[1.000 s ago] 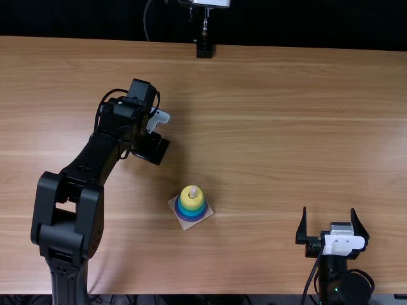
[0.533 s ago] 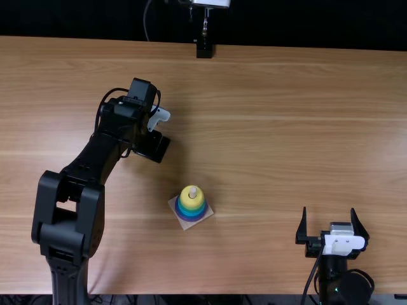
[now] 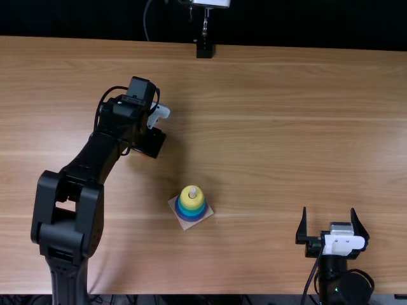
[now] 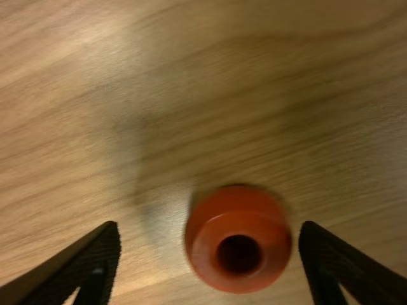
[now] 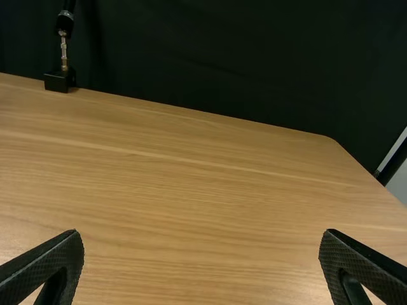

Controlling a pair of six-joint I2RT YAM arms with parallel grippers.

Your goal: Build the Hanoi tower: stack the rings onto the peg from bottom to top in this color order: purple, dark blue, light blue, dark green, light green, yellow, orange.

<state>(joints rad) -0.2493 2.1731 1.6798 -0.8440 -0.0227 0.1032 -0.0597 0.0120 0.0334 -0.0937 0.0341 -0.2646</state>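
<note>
Left claw: while it has edged slightly left and far over the last moment, the claw (image 4: 210,234) is half open, with a finger to each side of the ring and a gap by both.
Orange ring: on the left part of the worktop (image 3: 267,127), the ring (image 4: 239,219) lies hole up, ungripped; a sliver of it has come into sight under the claw in the top view.
Meaning: the shift looks like lining up for a pinch, with the claw already low and closing.
Stack: nearer and to the right of that claw, rings sit round the peg (image 3: 193,191) on a square base (image 3: 208,213), with the yellow ring (image 3: 193,203) uppermost and the peg's tip bare.
Left to do: only orange, it seems; an off-centre grip could tilt it at the peg.
Right claw: open at near right, unmoved (image 3: 328,210).
</note>
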